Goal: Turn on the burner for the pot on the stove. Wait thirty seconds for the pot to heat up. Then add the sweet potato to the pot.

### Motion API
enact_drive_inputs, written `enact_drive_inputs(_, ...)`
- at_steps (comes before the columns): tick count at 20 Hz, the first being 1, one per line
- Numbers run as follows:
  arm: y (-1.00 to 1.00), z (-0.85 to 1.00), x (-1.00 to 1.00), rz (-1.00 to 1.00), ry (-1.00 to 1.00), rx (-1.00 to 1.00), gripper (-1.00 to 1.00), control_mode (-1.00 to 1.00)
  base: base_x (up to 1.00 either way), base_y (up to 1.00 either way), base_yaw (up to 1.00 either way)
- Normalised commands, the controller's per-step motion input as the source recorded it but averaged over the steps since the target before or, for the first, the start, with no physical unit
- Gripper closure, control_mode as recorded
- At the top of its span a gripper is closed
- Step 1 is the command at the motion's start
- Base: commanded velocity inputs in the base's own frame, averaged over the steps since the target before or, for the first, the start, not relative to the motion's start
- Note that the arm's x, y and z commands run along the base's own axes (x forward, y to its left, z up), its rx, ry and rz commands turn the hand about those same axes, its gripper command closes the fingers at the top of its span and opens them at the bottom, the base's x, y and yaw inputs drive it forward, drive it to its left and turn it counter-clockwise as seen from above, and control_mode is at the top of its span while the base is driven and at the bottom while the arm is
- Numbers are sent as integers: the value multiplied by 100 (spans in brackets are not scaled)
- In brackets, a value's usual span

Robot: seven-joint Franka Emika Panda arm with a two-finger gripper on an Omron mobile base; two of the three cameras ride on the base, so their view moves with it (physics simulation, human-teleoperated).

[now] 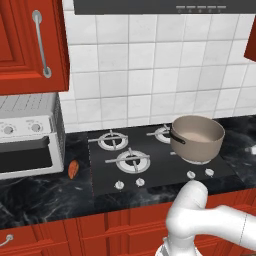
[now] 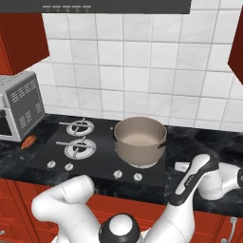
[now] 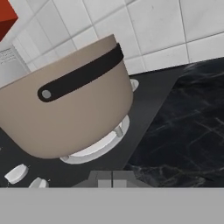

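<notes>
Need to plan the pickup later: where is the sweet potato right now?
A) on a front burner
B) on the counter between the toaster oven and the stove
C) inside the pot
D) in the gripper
B: the sweet potato lies on the dark counter just left of the stove, beside the toaster oven; the pot looks empty inside.

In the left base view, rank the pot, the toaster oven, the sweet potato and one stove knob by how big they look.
1. toaster oven, though cut off by the picture's edge and nearer the camera, so unsure against the pot
2. pot
3. sweet potato
4. stove knob, close to the sweet potato in size
</notes>
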Motion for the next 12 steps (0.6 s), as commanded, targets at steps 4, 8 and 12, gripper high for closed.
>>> enact_drive_inputs(4,0,-1,0,0,0,0,100,-100,0,0,0)
enact_drive_inputs(8,0,0,0,0,0,0,100,-100,0,0,0)
enact_drive_inputs(12,0,0,0,0,0,0,100,-100,0,0,0)
